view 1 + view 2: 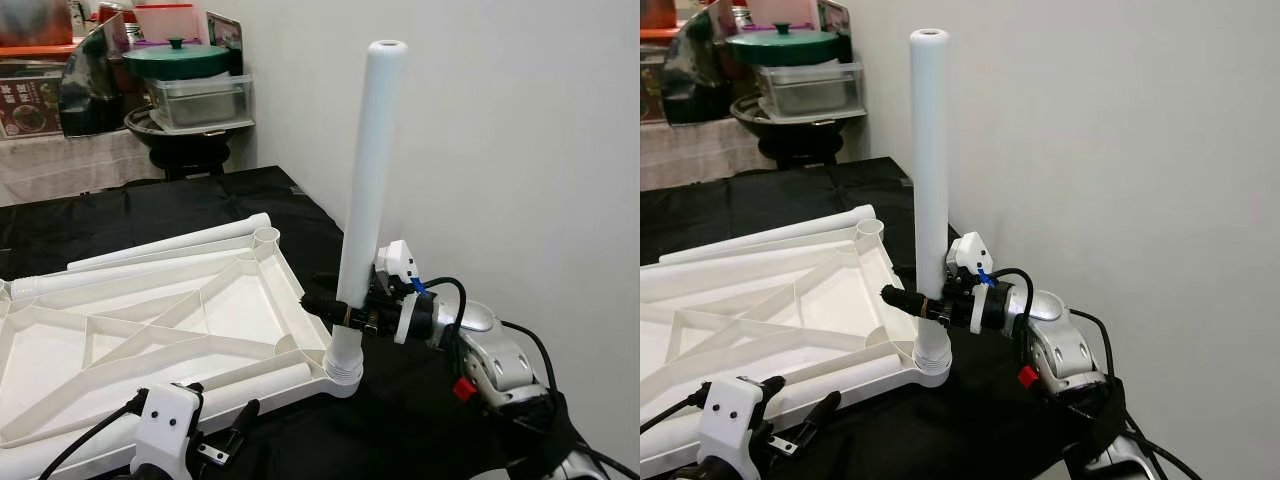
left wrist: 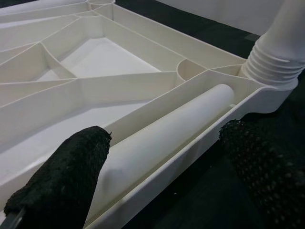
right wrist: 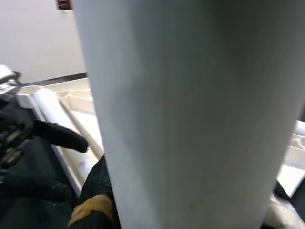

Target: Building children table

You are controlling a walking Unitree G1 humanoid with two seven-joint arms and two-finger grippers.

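Right tool (image 1: pixel 345 312) pinching upright leg (image 1: pixel 368 190), left tool (image 2: pixel 162 157) spread around loose leg (image 2: pixel 162 136).

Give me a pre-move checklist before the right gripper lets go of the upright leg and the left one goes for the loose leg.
1. Upright leg seated in the corner socket of the upside-down tabletop: threads remain visible above the socket, so full tightness cannot tell.
2. Leg standing straight: ok, it looks near vertical in both eye views.
3. Right gripper closed around the leg low down: ok.
4. Left gripper open: ok, fingers spread.
5. Loose leg within reach, lying in the tabletop's edge channel between the left fingers: ok.
6. Far corner socket free for another leg: ok, it looks empty.
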